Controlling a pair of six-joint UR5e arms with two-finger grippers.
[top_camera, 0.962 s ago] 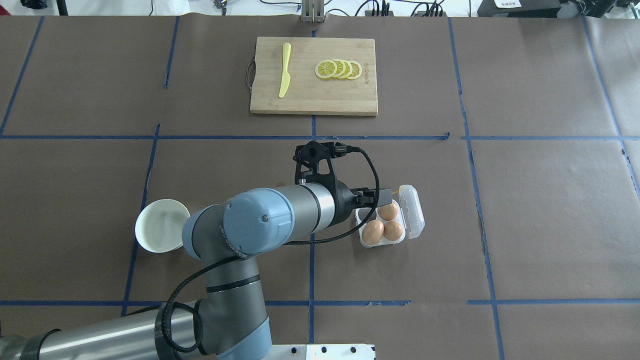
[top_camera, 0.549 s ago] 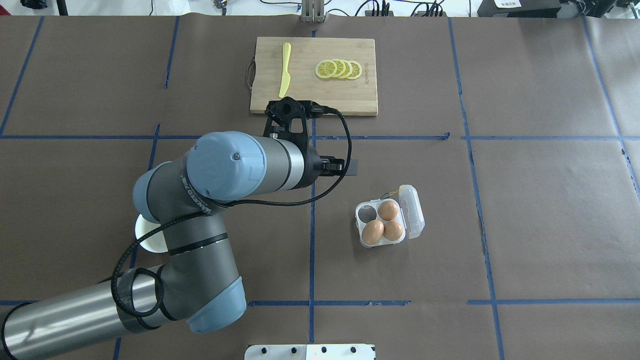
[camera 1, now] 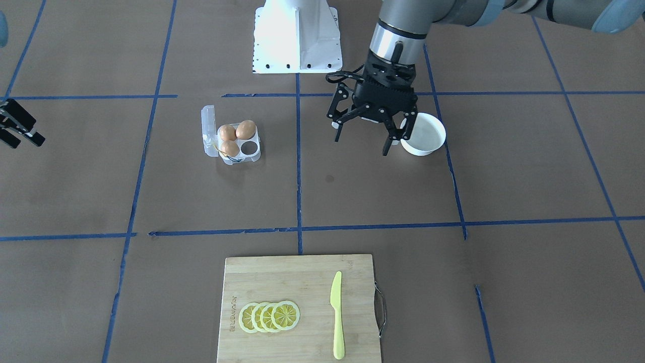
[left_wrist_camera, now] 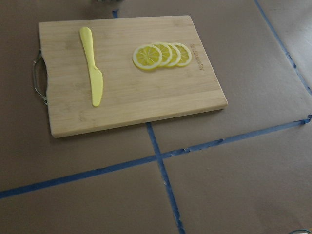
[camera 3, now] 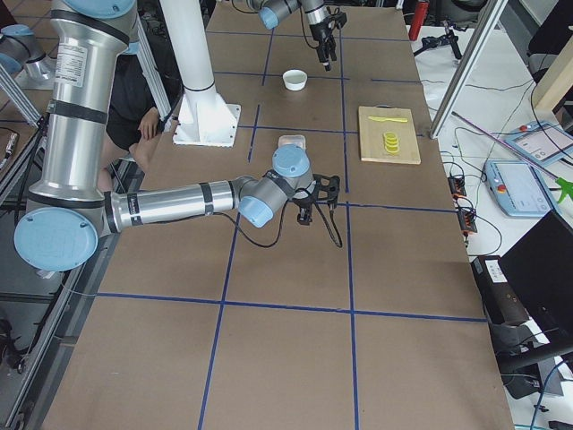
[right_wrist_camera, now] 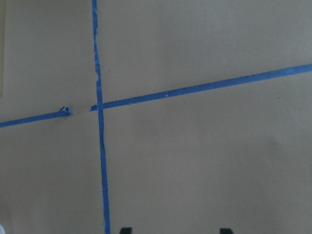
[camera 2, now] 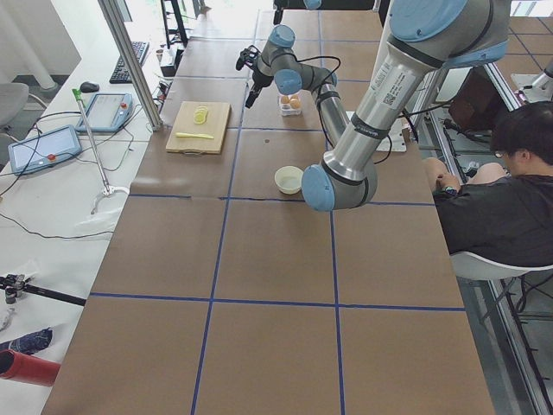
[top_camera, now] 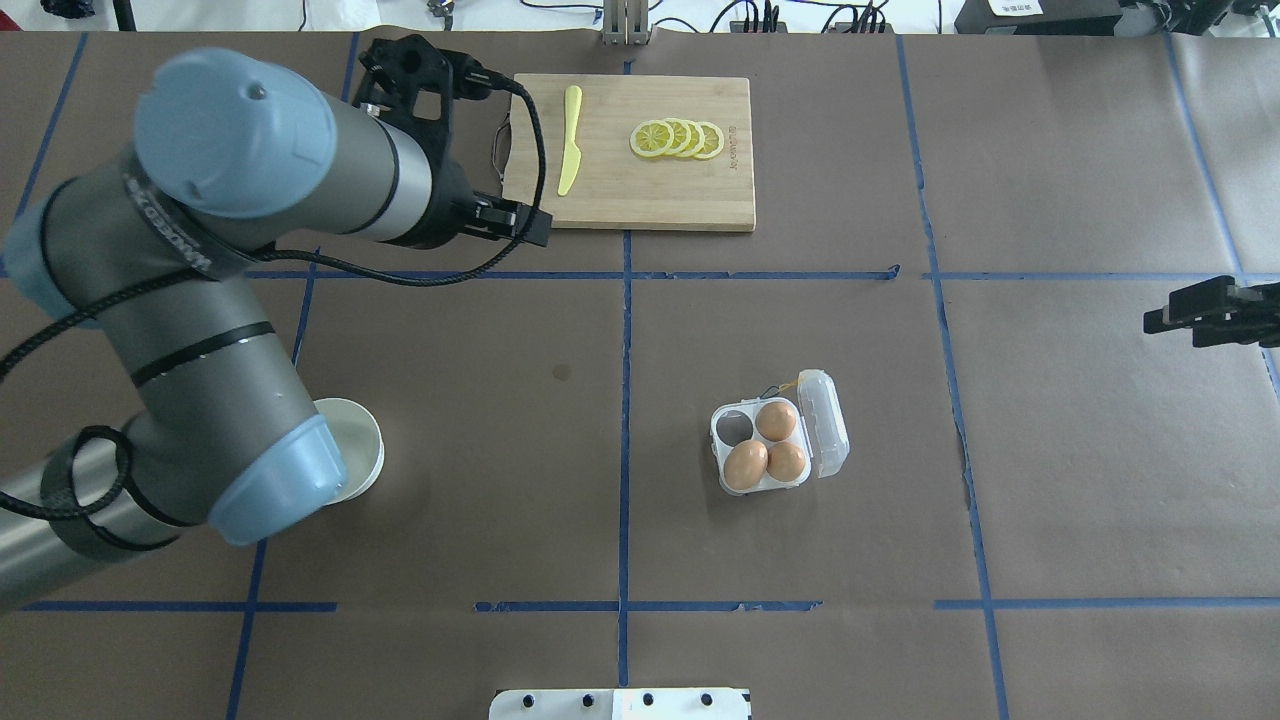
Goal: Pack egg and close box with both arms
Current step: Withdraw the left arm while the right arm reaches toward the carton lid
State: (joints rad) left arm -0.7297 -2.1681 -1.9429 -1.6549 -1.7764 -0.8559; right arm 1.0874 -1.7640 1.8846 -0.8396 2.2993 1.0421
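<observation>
The clear egg carton (top_camera: 768,478) lies right of the table's centre with its lid (top_camera: 826,420) hinged open to the right. It holds three tan eggs (top_camera: 775,421); the far-left cell (top_camera: 735,427) is empty. It also shows in the front view (camera 1: 250,156). My left gripper (camera 1: 363,141) is open and empty, hanging above the table beside the white bowl (camera 1: 428,132), far from the carton. My right gripper (top_camera: 1165,315) is open and empty at the top view's right edge, also in the front view (camera 1: 17,132).
A wooden cutting board (top_camera: 640,195) at the far middle carries a yellow knife (top_camera: 569,140) and several lemon slices (top_camera: 678,138). The bowl (top_camera: 362,452) is partly under my left elbow. Blue tape lines grid the brown table cover. An operator (camera 2: 501,190) sits behind the robot.
My left arm has swung away from the carton, up and to the left toward the cutting board. The right gripper has come into view at the right edge. The three eggs stay put.
</observation>
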